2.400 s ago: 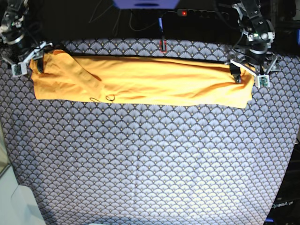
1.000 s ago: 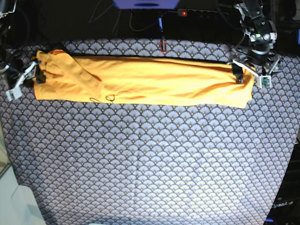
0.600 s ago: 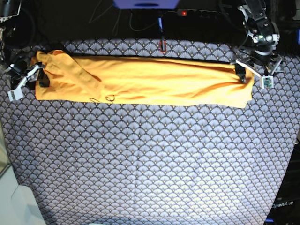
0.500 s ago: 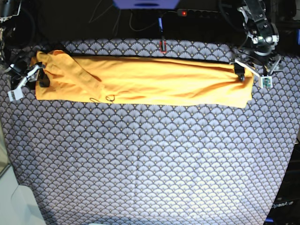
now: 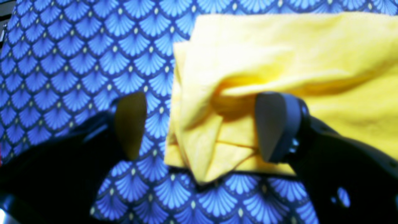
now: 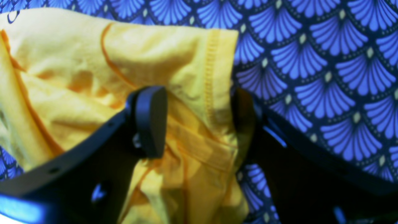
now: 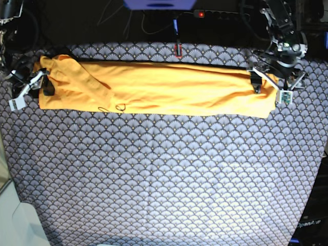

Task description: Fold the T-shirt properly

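base view: soft wrinkly t-shirt [image 7: 154, 95] folded into a long band on scalloped tablecloth [image 7: 164, 174], both pincers released

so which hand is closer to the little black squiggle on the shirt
Right. The right hand straddles the T-shirt end nearer the squiggle; the left hand is at the far opposite end.

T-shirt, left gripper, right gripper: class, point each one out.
T-shirt [image 7: 164, 95], base view, middle of the folded yellow-orange strip.
Left gripper [image 5: 199, 127], left wrist view, gap between its open fingertips.
Right gripper [image 6: 199, 121], right wrist view, gap over the hemmed edge.
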Tool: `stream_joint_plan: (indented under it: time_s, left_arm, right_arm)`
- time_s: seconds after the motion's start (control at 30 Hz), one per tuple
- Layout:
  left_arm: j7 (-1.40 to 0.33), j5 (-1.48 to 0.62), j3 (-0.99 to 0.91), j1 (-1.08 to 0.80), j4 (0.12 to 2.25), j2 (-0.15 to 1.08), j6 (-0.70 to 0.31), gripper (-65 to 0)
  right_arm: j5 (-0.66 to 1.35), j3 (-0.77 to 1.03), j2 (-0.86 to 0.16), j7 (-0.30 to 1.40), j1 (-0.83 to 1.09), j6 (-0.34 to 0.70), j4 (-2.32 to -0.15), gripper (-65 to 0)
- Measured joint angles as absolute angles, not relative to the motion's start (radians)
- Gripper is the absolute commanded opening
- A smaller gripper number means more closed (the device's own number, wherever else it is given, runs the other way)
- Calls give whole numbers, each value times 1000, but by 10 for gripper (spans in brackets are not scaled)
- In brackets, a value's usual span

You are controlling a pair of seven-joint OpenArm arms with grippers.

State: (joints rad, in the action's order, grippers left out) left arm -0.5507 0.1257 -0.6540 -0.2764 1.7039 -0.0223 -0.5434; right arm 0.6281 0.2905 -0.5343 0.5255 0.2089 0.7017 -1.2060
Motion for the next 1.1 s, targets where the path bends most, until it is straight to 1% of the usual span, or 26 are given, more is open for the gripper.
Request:
stream_joint_plan:
  time_s: [0.3,0.5,0.7,0.97,1.0,1.03,1.1]
  left_arm:
    - [-549,125,-719,-222,1674,-20,-544,-118]
    - [-558,133,-719,-174,1570,-16,-543,-118]
    - [-519,106,-719,-168,1506,-14,-542,-119]
    - [-512,99,-719,-169,1496,-15,-535,-123]
    - [-510,94,-719,-169,1491,-17,-535,-135]
    - [-503,91,-719,-169,1488,-18,-535,-169]
    - [-500,88,-719,-170,1488,-28,-537,-289]
  right_arm:
    - [625,289,-535,523,209,702,-1206,-299]
    - [626,289,-535,522,209,702,-1206,-299]
    - [626,287,-537,523,209,702,-1206,-299]
    - [625,287,-537,535,200,702,-1206,-299]
    - [625,287,-537,537,198,702,-1206,-299]
    - [625,287,-537,538,197,702,-1206,-299]
    - [625,287,-537,537,197,702,-1206,-299]
